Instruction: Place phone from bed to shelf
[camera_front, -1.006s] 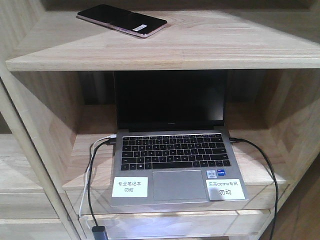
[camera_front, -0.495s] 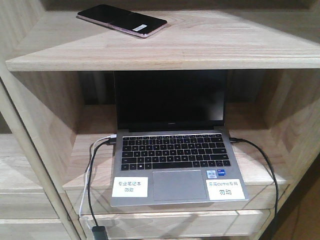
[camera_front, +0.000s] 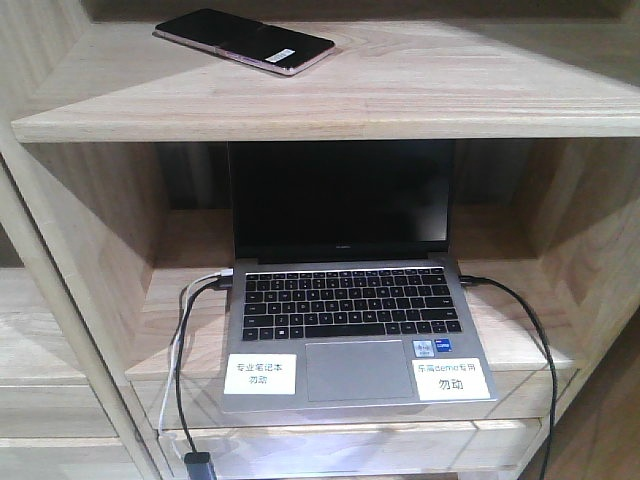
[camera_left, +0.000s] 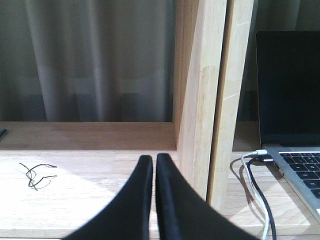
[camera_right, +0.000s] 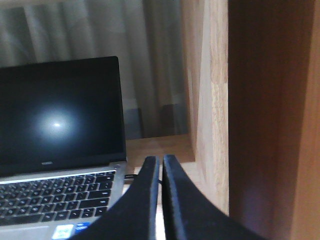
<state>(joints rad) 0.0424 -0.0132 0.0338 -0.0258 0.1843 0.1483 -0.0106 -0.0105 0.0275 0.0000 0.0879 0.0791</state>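
The black phone (camera_front: 243, 40) with its pinkish rim and white sticker lies flat on the upper board of the pale wooden shelf (camera_front: 420, 95), at the left. Neither arm shows in the front view. My left gripper (camera_left: 153, 160) is shut with nothing between its fingers, low in front of the shelf compartment to the left of the laptop's. My right gripper (camera_right: 161, 161) is shut and empty too, by the laptop's right side near the shelf's upright board (camera_right: 210, 110). The bed is out of view.
An open grey laptop (camera_front: 350, 320) fills the compartment under the phone, with cables (camera_front: 185, 340) plugged in on both sides. A small black wire tangle (camera_left: 36, 172) lies on the left compartment's board. Grey curtains (camera_left: 90, 60) hang behind the shelf.
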